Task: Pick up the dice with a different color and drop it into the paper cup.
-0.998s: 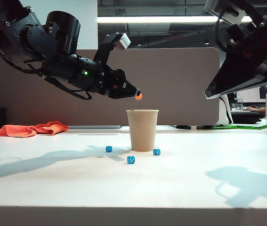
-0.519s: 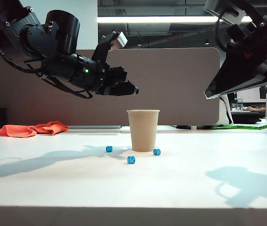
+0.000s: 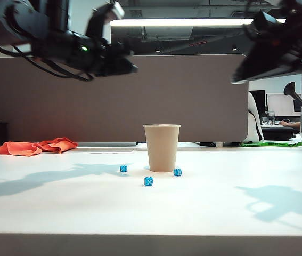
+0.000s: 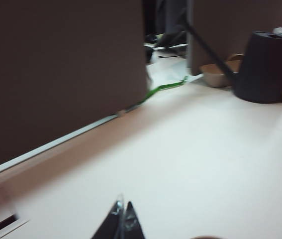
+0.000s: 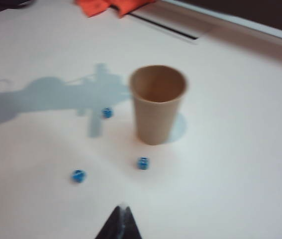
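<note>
The paper cup (image 3: 162, 148) stands upright mid-table, a plain tan cup; it also shows in the right wrist view (image 5: 156, 104) with its mouth open toward the camera. The dice with a different color shows in no view. Three blue dice (image 3: 123, 168) (image 3: 148, 181) (image 3: 177, 172) lie around the cup's base. My left gripper (image 3: 133, 68) is high up and left of the cup, shut and empty, its tips (image 4: 122, 206) pressed together. My right gripper (image 5: 122, 209) is shut and empty, hovering well short of the cup. The right arm (image 3: 278, 48) hangs at the upper right.
A crumpled orange cloth (image 3: 33, 145) lies at the table's back left. A brown partition (image 3: 204, 96) runs behind the table. A dark tapered container (image 4: 266, 67) and a shallow bowl (image 4: 218, 74) stand on the table at the far right in the left wrist view.
One second ago my left gripper held the orange die over the cup. The die has left its tips, and the gripper has shut and moved up and left. The right arm has tilted upward slightly.
</note>
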Available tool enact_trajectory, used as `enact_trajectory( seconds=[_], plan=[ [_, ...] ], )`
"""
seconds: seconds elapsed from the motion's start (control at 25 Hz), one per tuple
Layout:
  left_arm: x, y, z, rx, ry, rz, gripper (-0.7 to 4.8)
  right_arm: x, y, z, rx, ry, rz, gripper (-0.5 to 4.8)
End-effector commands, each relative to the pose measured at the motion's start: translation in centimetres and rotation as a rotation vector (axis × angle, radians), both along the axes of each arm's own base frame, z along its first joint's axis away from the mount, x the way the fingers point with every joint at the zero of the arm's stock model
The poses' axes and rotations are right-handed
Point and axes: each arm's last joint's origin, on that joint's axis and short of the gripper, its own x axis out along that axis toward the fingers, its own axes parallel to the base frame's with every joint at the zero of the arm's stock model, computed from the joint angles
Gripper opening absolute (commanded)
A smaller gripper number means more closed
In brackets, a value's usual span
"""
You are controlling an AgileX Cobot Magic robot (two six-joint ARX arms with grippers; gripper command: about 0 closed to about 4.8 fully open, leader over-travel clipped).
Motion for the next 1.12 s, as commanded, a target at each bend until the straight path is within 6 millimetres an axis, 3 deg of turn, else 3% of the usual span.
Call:
enact_trajectory(
  seconds=[0.04, 0.28, 0.6, 0.68, 0.76, 1.12],
  plan=[
    [-0.4, 1.7, 1.0, 0.021, 0.057, 0.042, -0.06, 0.4, -1.6, 0.6, 0.018, -0.029, -0.073, -0.01],
    [-1.8, 4.5, 3.0, 0.054, 0.131, 0.118, -0.06, 0.5, -6.1, 1.3, 0.061, -0.067, -0.189, -0.01],
    [-5.2, 5.6, 3.5, 0.052, 0.119, 0.196, -0.06, -0.3, -6.6, 2.2, 0.068, -0.115, -0.213, -0.01],
    [-7.8, 6.5, 3.0, 0.054, 0.122, 0.259, -0.06, -1.2, -6.8, 2.7, 0.071, -0.15, -0.246, -0.01],
    [-9.0, 6.9, 2.6, 0.056, 0.121, 0.274, -0.06, -1.9, -6.9, 2.6, 0.087, -0.162, -0.277, -0.01],
    [-14.7, 8.6, 0.7, 0.028, 0.111, 0.33, -0.06, -6.3, -8.0, -0.8, 0.154, -0.248, -0.399, -0.01]
  ],
)
